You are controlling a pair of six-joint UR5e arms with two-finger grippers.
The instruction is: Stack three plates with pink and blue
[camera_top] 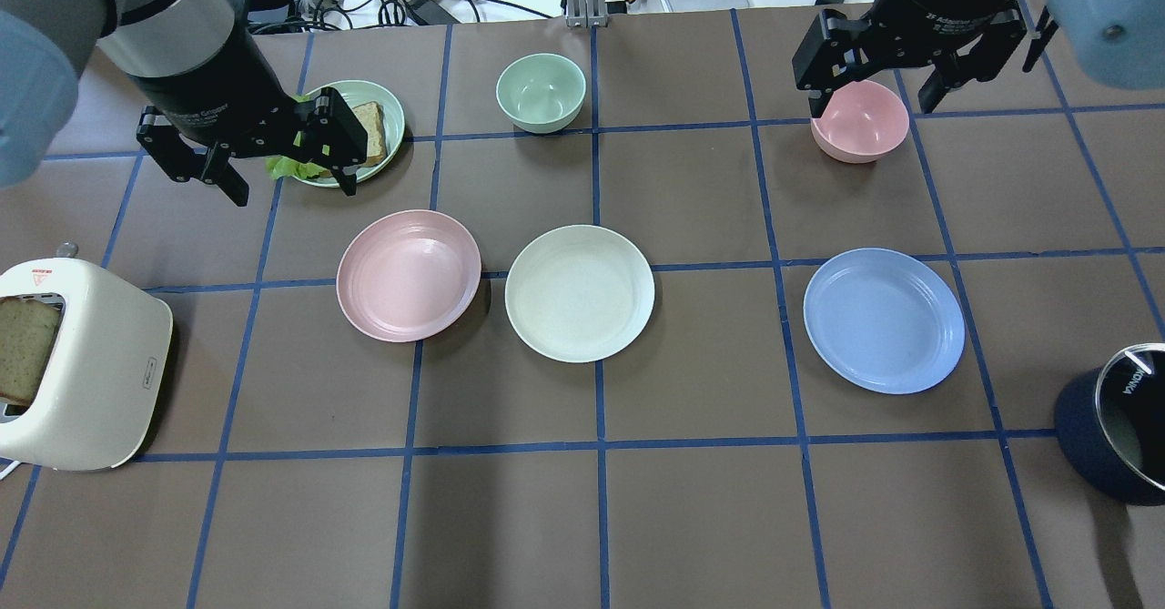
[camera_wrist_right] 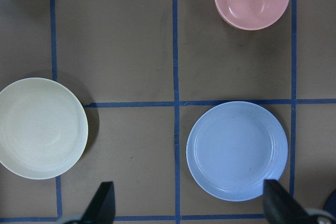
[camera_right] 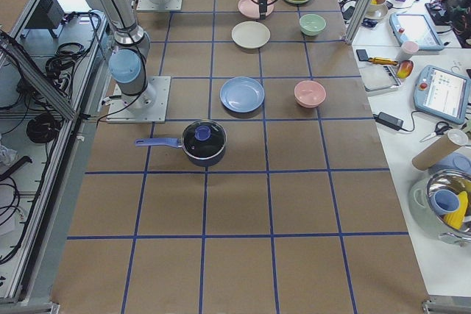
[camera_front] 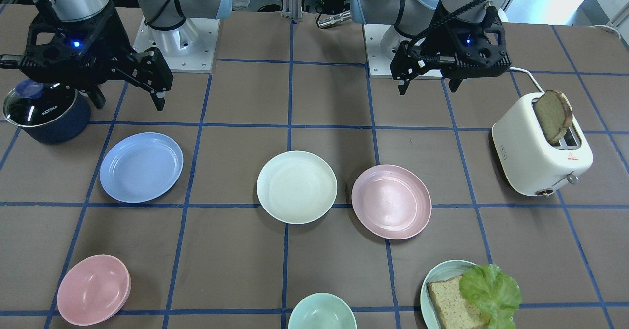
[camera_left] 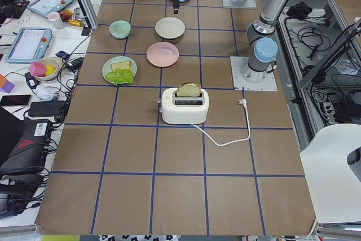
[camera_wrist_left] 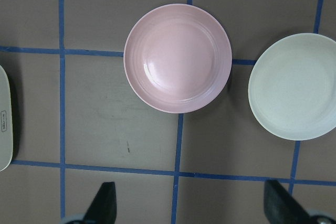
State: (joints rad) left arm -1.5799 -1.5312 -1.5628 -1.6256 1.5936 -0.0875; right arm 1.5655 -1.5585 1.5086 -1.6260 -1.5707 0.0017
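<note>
Three separate plates lie flat on the brown table. The pink plate (camera_top: 409,274) (camera_front: 391,201) (camera_wrist_left: 177,57) is on the left. The cream-white plate (camera_top: 580,292) (camera_front: 297,187) (camera_wrist_right: 42,127) is just beside it in the middle. The light blue plate (camera_top: 884,319) (camera_front: 141,166) (camera_wrist_right: 237,150) lies apart on the right. My left gripper (camera_top: 289,181) (camera_front: 428,87) (camera_wrist_left: 190,208) is open and empty, high above the table, short of the pink plate. My right gripper (camera_top: 872,99) (camera_front: 128,100) (camera_wrist_right: 189,208) is open and empty, high above the blue plate's area.
A white toaster (camera_top: 82,372) with a bread slice stands at the left. A teal plate (camera_top: 391,113) holds bread and lettuce, a green bowl (camera_top: 541,92) and a pink bowl (camera_top: 860,122) sit on the far side. A dark blue lidded pot (camera_top: 1115,436) is at the right edge.
</note>
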